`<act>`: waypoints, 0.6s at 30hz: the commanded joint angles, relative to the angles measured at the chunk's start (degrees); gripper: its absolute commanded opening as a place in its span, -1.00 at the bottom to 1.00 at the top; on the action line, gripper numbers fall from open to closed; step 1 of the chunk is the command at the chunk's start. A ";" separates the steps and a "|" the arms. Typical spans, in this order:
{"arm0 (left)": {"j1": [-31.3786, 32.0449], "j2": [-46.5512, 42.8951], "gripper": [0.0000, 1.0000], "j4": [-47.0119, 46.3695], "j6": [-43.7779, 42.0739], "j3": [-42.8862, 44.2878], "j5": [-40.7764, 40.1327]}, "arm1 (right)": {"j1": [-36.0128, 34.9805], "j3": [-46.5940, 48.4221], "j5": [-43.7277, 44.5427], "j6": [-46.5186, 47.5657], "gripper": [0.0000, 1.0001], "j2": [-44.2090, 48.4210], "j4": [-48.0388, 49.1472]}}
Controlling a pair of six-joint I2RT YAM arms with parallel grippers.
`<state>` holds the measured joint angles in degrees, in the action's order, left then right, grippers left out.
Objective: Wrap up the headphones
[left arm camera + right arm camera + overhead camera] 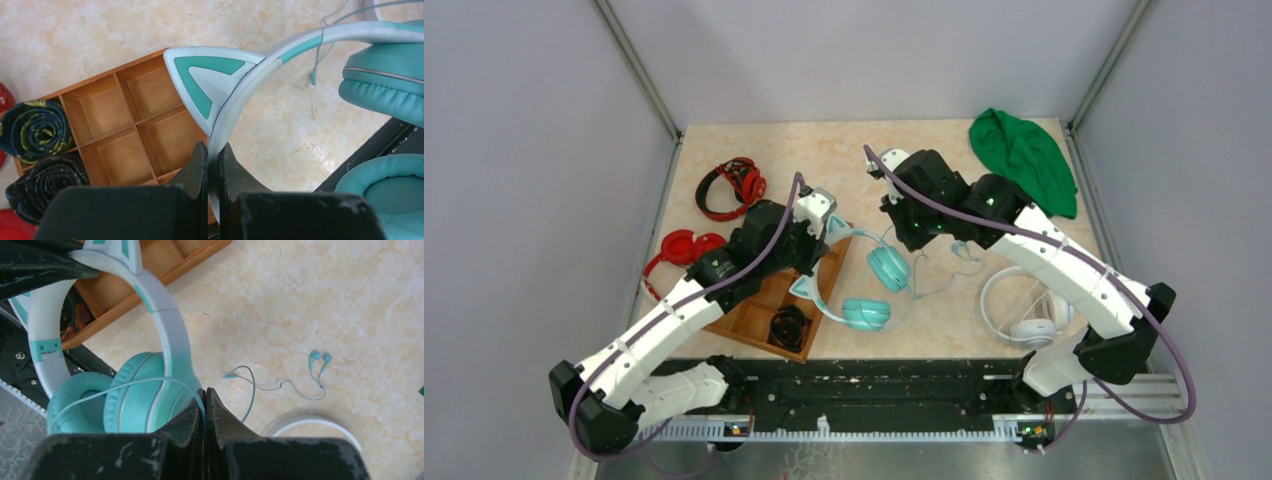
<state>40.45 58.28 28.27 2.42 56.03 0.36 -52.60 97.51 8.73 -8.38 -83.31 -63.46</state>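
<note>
Left wrist view: left end effector hides part of the headphones.

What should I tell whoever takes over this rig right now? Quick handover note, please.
Left gripper: shut on the headband of the headphones.
Right gripper: shut on the cable, close to one ear cup.
Headphones: mid-table, beside the wooden tray, cups toward the front edge.
Done: both grips made; the cable drapes across one cup.
Left: wind the cable around the headphones; no full turn visible yet.
</note>
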 commanded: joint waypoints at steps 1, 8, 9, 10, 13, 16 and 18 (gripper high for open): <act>0.12 -2.24 -1.00 -3.72 -3.96 -0.25 6.89 | 1.60 -0.94 -0.08 1.20 -0.99 0.12 2.59; 0.18 -2.62 -1.00 -1.56 -5.61 -0.79 12.97 | 4.45 -2.86 0.10 -0.22 -1.00 1.11 6.34; 0.17 -2.73 -1.00 -1.51 -5.78 -0.83 13.36 | 4.93 -3.24 0.92 -0.71 -1.00 1.17 6.52; 0.19 -2.89 -1.00 -1.43 -5.84 -0.87 13.66 | 5.49 -3.74 1.12 -1.08 -1.00 1.25 6.74; 0.16 -3.58 -1.00 -1.29 -6.15 -0.92 14.02 | 7.37 -5.93 0.89 -2.22 -1.00 1.89 7.89; 0.18 -4.22 -1.00 -1.10 -6.26 -0.67 14.56 | 8.17 -8.26 0.85 -2.89 -1.00 2.81 8.90; 0.15 -4.70 -1.00 -1.20 -5.88 -0.47 14.74 | 8.27 -9.73 0.89 -3.32 -1.00 3.83 9.49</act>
<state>40.45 56.34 31.33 -3.70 54.46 11.60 -44.95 89.76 9.08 -10.04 -82.85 -57.08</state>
